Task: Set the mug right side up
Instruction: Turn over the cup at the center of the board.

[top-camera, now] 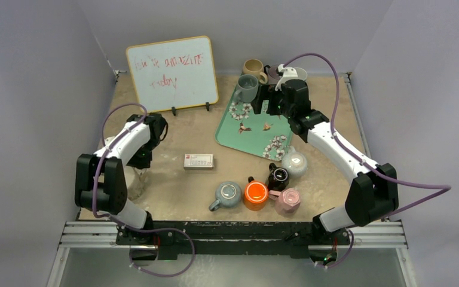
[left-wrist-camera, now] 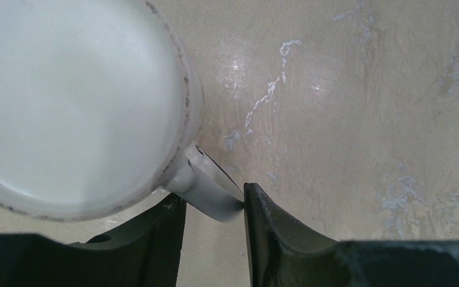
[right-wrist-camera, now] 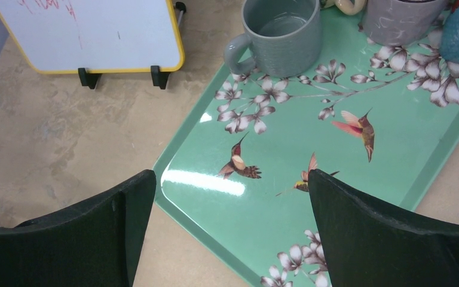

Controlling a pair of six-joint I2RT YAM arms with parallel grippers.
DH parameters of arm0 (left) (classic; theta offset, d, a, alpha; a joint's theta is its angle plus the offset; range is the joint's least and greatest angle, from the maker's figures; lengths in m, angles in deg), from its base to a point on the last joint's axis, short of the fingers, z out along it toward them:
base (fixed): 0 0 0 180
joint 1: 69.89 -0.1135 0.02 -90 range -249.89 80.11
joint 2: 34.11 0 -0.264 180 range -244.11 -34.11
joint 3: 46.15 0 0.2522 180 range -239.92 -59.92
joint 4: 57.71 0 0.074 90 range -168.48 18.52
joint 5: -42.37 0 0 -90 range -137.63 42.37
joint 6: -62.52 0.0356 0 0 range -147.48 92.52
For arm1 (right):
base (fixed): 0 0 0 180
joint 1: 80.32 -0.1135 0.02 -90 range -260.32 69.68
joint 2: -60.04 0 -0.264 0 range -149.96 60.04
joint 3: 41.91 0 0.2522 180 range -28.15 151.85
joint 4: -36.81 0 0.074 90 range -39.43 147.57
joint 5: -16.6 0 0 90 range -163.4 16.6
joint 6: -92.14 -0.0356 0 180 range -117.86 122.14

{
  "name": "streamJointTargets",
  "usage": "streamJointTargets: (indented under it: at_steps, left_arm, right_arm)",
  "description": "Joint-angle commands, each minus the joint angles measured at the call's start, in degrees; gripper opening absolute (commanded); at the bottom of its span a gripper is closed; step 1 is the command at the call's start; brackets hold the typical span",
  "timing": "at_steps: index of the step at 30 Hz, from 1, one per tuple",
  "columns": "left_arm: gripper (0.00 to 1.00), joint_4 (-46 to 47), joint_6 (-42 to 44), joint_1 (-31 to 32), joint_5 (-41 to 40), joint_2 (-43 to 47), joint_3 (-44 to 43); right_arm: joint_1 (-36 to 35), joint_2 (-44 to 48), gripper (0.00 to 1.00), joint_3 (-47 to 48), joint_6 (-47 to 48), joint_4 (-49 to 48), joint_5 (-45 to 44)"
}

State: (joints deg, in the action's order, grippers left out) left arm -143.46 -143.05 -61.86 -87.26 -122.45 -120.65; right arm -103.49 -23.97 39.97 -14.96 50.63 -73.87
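A white mug stands on the table at the left, under my left wrist, and shows faintly in the top view. Its broad round face toward the camera looks flat and closed, like a base. Its handle lies between my left gripper's jaws and touches both fingers. My right gripper is open and empty, hovering over the back part of the green tray, far from the white mug. In the top view it is at the back.
The green hummingbird tray holds a grey mug. A tan mug stands behind it. Several mugs cluster at the front: blue-grey, orange, black, pink. A whiteboard stands at the back left, and a small box lies mid-table.
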Motion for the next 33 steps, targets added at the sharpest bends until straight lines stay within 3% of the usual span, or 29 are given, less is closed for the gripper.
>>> streamJointTargets:
  at_steps: [1,4,11,16,22,28,33]
  left_arm:
    - [0.36,0.13,-2.55,-0.81,-0.47,-1.58,0.87]
    - [0.3,0.46,-2.29,-1.04,-0.56,-1.94,0.88]
    - [0.0,1.95,0.1,-1.13,-0.41,-1.21,0.81]
    - [0.0,5.98,6.64,-1.09,0.76,-0.32,0.5]
    - [0.0,16.81,24.64,1.23,3.21,1.72,-0.79]
    - [0.0,19.27,31.53,6.59,2.83,3.98,-3.33]
    - [0.0,29.52,37.05,8.28,5.55,8.6,1.21]
  right_arm:
    - [-0.1,1.94,0.99,0.09,0.4,-1.44,-0.33]
    - [0.0,2.13,0.99,0.17,0.36,-0.86,0.29]
    - [0.0,2.72,0.99,0.17,0.32,-1.52,0.29]
    - [0.04,3.39,0.99,-0.24,0.38,-1.31,0.3]
    - [-0.06,3.83,0.99,-0.33,0.13,-0.82,0.32]
    - [0.06,4.08,0.99,-1.3,-1.71,-2.65,0.29]
    - [-0.05,3.59,0.99,-0.88,-1.76,-1.74,0.29]
